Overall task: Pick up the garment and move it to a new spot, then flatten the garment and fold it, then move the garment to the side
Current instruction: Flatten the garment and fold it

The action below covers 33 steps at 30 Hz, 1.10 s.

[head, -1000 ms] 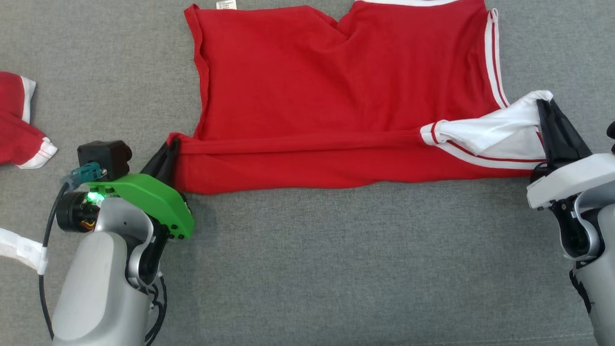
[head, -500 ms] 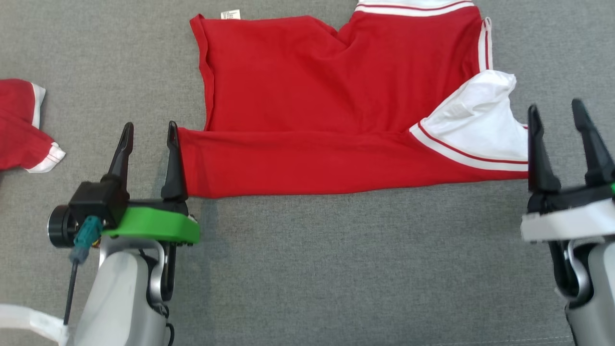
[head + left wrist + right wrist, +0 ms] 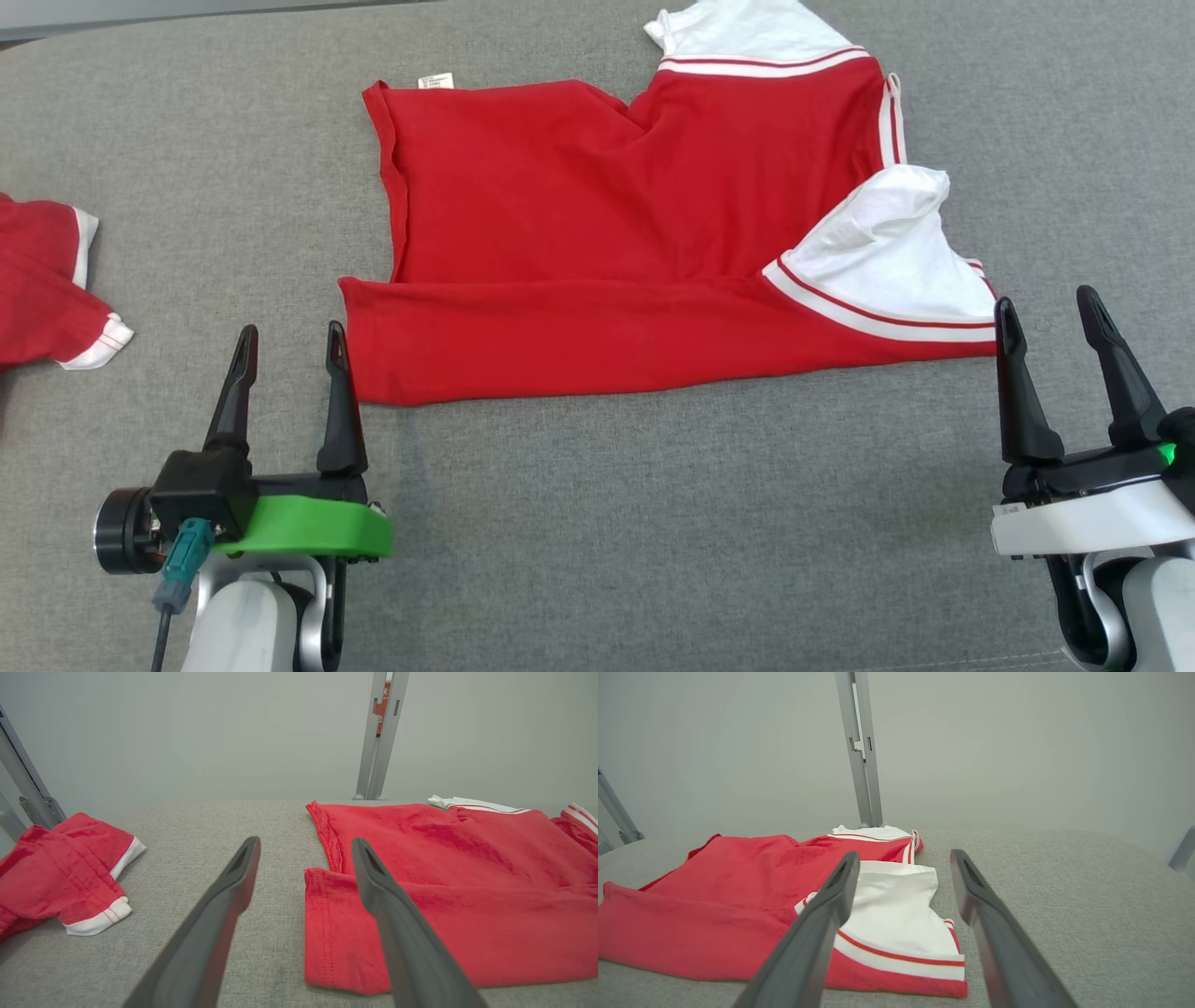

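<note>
My red T-shirt [image 3: 597,205] lies spread on the grey fabric surface [image 3: 653,523] ahead of me. Its near side is folded over the body in a long band. One white sleeve [image 3: 882,247] with red stripes is turned in on my right, and the other sleeve [image 3: 747,28] pokes out at the far edge.

**Layout on the table.** The garment [image 3: 597,215] lies spread on the table [image 3: 653,523], across its middle and far half, with its near strip folded up over the body. 1 sleeve [image 3: 887,252] lies on top at the right end. The left pincer [image 3: 289,331] stands just beside the garment's near left corner, and the right pincer [image 3: 1044,297] just beside its near right corner. A 2nd garment [image 3: 42,280] lies bunched at the table's left edge, well apart. A post [image 3: 380,737] rises behind the table.
</note>
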### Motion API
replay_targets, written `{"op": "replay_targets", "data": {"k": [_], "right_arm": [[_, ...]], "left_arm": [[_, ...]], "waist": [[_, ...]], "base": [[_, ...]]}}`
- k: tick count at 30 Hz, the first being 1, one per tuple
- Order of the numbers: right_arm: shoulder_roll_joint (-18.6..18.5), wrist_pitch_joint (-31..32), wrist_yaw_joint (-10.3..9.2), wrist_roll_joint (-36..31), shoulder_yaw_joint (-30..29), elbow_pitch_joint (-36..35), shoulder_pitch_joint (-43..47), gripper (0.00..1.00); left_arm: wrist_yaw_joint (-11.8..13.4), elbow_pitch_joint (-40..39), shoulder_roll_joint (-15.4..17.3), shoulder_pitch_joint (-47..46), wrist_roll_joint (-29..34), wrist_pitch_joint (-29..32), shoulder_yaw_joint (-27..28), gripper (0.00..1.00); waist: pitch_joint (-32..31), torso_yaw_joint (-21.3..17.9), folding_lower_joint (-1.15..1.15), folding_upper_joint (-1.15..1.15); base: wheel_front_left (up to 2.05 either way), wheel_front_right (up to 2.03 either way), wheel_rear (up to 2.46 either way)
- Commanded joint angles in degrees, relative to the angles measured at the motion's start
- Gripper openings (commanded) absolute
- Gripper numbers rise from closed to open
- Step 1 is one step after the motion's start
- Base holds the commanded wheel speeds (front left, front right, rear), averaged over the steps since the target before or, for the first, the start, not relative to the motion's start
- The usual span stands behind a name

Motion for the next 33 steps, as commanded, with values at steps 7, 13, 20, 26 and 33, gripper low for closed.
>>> {"op": "replay_targets", "data": {"k": [7,13,20,26,33], "right_arm": [[-0.7,-0.2,-0.08,0.7,-0.3,0.9,-0.1,1.00],[-1.4,-0.2,-0.08,1.2,-1.4,3.9,-0.9,1.00],[-3.4,-0.2,-0.08,3.1,-0.4,14.7,-6.0,1.00],[-5.2,-0.2,-0.08,5.9,4.2,24.3,-12.4,1.00],[-6.9,0.0,-0.09,10.9,8.0,28.3,-14.8,0.00]], "left_arm": [[-1.2,1.8,0.0,-0.2,0.2,0.0,-1.0,1.00],[-2.3,5.8,-0.2,-2.1,-1.3,2.4,-1.8,1.00],[-4.8,14.7,-0.3,-6.6,-5.2,6.8,-1.4,1.00],[-6.8,21.2,-0.7,-10.0,-8.6,9.8,-1.6,0.76],[-8.4,23.0,0.0,-10.3,-10.3,10.7,-3.3,0.00]], "waist": [[-0.2,0.2,0.00,0.00],[1.4,-0.1,0.00,0.00],[5.1,-0.2,0.00,0.00],[7.1,0.5,0.00,0.00],[7.1,1.0,0.00,0.00]], "base": [[0.00,0.00,0.00],[0.00,0.00,0.00],[0.00,0.00,0.00],[0.00,0.00,0.00],[0.00,0.00,0.00]]}}
